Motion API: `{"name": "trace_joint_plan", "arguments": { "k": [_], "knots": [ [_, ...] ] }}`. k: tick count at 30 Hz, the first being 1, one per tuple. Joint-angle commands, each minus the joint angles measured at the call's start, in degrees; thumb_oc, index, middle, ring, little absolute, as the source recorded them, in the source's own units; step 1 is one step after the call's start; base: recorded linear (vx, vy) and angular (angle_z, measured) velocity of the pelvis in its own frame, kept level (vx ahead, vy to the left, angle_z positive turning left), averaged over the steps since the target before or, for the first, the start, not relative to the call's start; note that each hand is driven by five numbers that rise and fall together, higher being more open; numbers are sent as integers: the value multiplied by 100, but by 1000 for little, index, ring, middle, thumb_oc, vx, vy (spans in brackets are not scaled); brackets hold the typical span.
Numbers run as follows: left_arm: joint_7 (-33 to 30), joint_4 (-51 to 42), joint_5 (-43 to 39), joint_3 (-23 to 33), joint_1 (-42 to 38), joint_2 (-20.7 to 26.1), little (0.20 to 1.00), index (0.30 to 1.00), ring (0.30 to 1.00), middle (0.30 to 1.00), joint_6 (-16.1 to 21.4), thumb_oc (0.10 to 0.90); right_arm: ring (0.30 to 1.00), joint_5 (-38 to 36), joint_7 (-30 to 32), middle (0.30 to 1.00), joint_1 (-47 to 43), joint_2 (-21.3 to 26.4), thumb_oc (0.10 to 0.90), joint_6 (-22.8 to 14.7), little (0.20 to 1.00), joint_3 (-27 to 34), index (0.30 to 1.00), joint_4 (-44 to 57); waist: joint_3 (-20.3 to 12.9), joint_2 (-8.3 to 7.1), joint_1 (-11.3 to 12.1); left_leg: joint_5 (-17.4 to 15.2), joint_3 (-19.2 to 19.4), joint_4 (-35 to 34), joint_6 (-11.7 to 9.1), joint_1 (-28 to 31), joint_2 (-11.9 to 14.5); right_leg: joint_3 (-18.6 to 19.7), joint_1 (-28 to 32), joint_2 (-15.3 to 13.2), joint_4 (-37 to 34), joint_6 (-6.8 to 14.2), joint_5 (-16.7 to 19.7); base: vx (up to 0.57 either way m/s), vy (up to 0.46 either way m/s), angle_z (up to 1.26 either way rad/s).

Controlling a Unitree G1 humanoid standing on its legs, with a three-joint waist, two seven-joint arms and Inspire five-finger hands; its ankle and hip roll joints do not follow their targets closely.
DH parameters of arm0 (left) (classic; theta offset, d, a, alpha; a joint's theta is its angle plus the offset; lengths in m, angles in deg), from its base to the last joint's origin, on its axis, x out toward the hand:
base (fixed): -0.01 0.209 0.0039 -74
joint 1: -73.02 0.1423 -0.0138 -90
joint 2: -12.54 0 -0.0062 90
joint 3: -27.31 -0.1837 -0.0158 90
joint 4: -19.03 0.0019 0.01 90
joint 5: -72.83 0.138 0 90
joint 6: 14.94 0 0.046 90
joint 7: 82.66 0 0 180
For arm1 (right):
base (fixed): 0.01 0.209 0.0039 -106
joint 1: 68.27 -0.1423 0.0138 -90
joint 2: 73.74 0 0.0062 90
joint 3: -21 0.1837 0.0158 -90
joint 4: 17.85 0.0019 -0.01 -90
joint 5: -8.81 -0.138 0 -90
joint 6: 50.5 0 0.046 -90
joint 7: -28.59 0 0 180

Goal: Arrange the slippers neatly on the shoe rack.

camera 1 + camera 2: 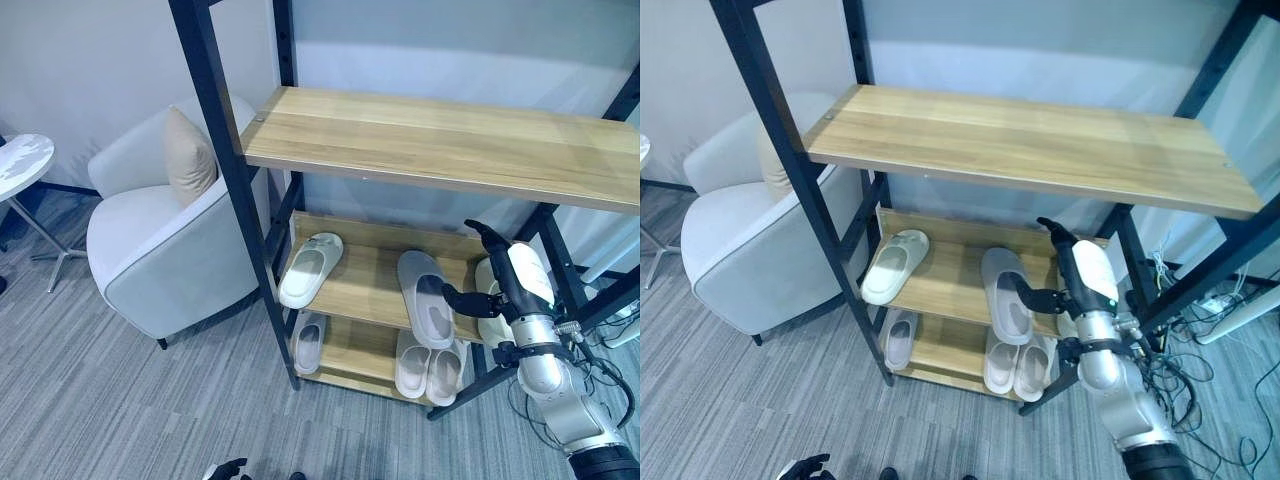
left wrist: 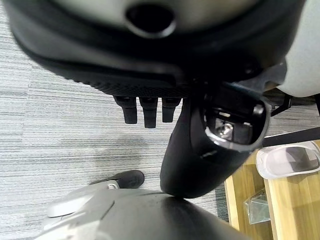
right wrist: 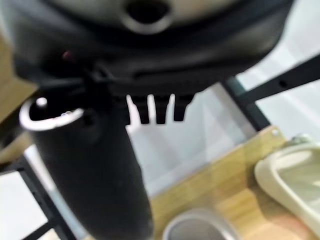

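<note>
The shoe rack (image 1: 440, 145) stands at the middle of the head views, a black frame with three wooden shelves; its top shelf is bare. On the middle shelf one white slipper (image 1: 310, 268) lies at 9 o'clock, tilted with one end over the front edge, and a second slipper (image 1: 426, 296) lies near the centre, one end also hanging past the front edge. A third pale slipper (image 1: 487, 276) sits at the 3 o'clock end of that shelf, mostly behind the right hand. On the bottom shelf a single slipper (image 1: 308, 342) rests at 9 o'clock, and a pair (image 1: 428, 366) lies side by side towards 3 o'clock, heels towards the front.

The right hand (image 1: 500, 285) is at the 3 o'clock end of the middle shelf, thumb reaching towards the centre slipper's side; its fingers hang loose and apart in its wrist view, gripping nothing. The left hand (image 2: 150, 107) hangs over the grey carpet, fingers relaxed and empty.

A white armchair (image 1: 160, 250) with a beige cushion (image 1: 188, 155) stands at 9 o'clock of the rack, and a round side table (image 1: 20, 165) beyond it.
</note>
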Motion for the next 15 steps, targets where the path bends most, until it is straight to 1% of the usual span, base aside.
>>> {"name": "trace_joint_plan", "arguments": {
  "k": [1, 7, 15],
  "knots": [
    [226, 413, 148, -476, 3, -364, 900, 900, 900, 900, 66, 800, 900, 137, 357, 900, -620, 635, 800, -153, 900, 315, 900, 193, -260, 61, 140, -160, -464, 11, -409, -308, 108, 56, -143, -35, 74, 468, -279, 0, 0, 0],
    [211, 386, 99, -509, -5, -378, 900, 900, 900, 900, 53, 800, 900, 258, 459, 900, -735, 606, 800, -62, 900, 191, 900, -84, -210, 57, 144, -152, -497, 11, -403, -377, 105, 75, -210, -39, 74, 474, -276, 0, 0, 0],
    [121, 373, -75, -553, -25, -368, 900, 900, 900, 900, 46, 800, 900, 181, 624, 900, -1221, 507, 800, 82, 900, -137, 900, -635, -82, 39, 216, -92, -541, 11, -407, -585, 96, 93, -401, -46, 74, 477, -244, 0, 0, 0]
  ]
}}
